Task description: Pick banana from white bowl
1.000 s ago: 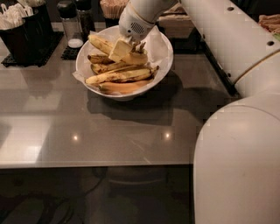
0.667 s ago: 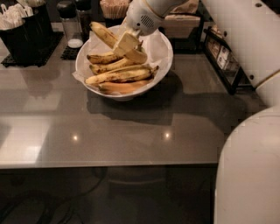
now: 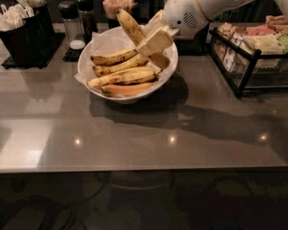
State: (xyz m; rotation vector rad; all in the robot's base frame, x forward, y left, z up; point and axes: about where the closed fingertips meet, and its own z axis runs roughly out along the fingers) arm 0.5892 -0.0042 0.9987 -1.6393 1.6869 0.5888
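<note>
we see grey glossy table, ceiling lights reflected; black cutlery caddy far left, black wire rack of packets right. white bowl at table's back, smaller bananas lying inside. gripper over bowl's right side, clamped on the banana, which tilts steeply, upper end above rim. versus earlier: we note banana raised higher, arm's bulk gone from foreground.

White arm reaching in from upper right, wrist angled down-left, gripper at top centre (cream fingers) clamped across the banana, held tilted
</note>
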